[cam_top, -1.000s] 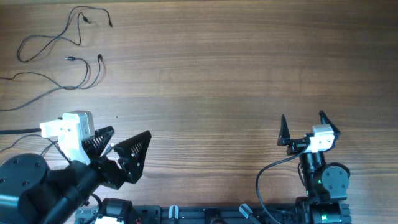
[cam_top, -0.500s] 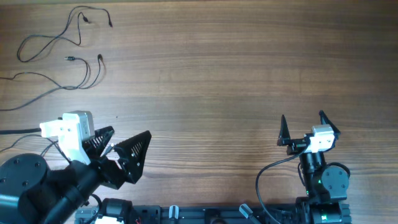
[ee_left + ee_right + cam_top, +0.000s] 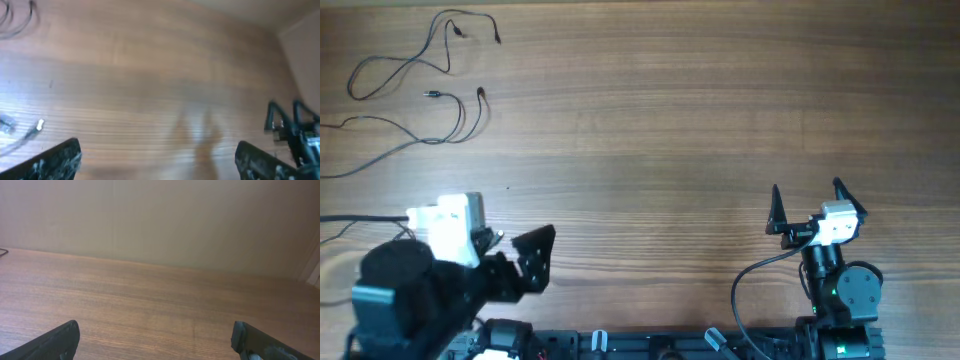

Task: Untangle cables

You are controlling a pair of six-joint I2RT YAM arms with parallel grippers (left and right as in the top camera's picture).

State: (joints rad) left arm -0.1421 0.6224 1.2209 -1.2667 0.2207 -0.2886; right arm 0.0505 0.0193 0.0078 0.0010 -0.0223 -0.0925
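Cables (image 3: 480, 95) well apart from left pincer (image 3: 524, 236)

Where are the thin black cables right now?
In the overhead view the cables lie at the far left of the table, beyond the open left gripper, untouched.

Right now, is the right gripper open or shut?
Open: the right gripper shows its jaws wide apart in the overhead view, nothing between them.
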